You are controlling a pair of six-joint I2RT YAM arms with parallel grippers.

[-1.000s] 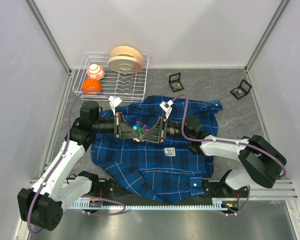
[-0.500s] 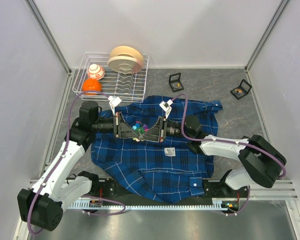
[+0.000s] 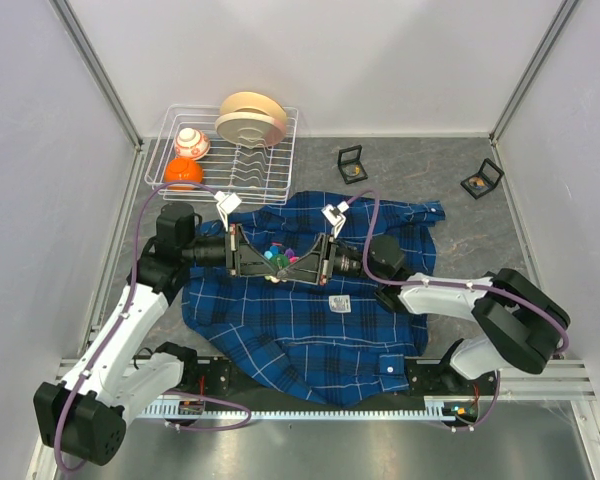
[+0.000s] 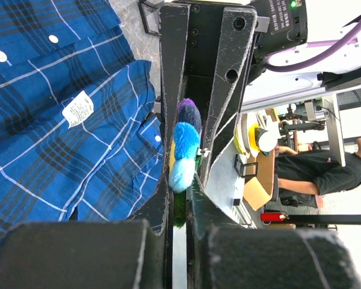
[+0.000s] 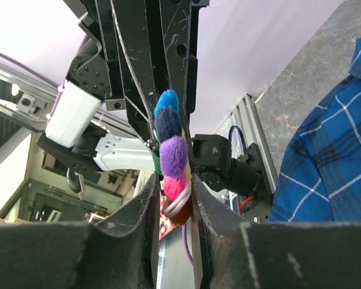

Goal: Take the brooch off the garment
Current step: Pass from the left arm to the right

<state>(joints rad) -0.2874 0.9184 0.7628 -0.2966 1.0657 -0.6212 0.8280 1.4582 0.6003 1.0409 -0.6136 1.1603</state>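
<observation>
The garment, a dark-blue plaid shirt, lies spread on the table and also shows in the wrist views. Above its upper part the two grippers meet tip to tip. Between them is the brooch, a row of coloured pom-poms. In the left wrist view my left gripper is shut on the brooch at its light-blue and green end. In the right wrist view my right gripper is shut on the brooch at its pink end, where a metal ring sits. Whether the brooch still touches the fabric is hidden.
A white wire dish rack at the back left holds plates, an orange bowl and a patterned bowl. Two small black frames lie on the grey tabletop at the back right. A white label marks the shirt's middle.
The right gripper's jaws have narrowed onto the brooch's pink end. Both arms have barely moved, and the left gripper stays shut.
</observation>
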